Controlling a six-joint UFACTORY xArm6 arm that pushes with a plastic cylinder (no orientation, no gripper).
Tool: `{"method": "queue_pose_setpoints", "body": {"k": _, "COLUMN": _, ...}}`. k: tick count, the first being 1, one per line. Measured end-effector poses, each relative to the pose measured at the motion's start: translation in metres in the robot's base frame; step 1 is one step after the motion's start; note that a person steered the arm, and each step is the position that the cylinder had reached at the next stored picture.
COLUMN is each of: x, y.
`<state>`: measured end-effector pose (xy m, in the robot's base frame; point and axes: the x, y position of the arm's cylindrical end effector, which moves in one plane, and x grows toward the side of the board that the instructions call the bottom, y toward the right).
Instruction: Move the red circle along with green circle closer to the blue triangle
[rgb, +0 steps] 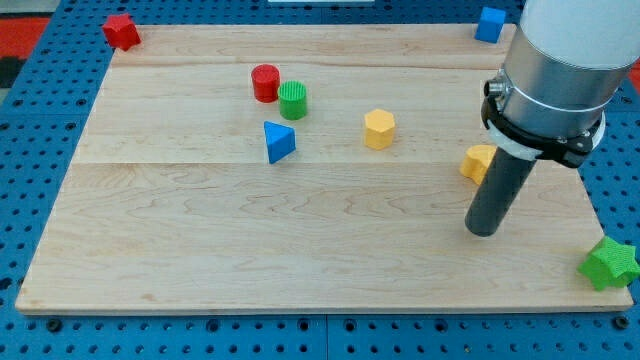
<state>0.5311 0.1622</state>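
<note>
The red circle (265, 82) stands at the upper middle-left of the wooden board (200, 250). The green circle (293, 100) touches it on its lower right. The blue triangle (279, 142) lies just below the green circle, a short gap apart. My tip (483, 230) rests on the board at the view's right, far to the right of and below these three blocks, touching none of them.
A yellow hexagon (379, 129) sits right of the blue triangle. A yellow block (478, 162) is partly hidden behind my rod. A red block (121, 31) is at the top left corner, a blue cube (490, 23) at the top right, a green star (610, 263) at the lower right edge.
</note>
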Motion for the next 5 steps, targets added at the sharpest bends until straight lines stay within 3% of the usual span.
{"method": "queue_pose_setpoints", "body": {"k": 2, "x": -0.013, "y": -0.011}}
{"method": "queue_pose_setpoints", "body": {"k": 5, "x": -0.177, "y": -0.046}}
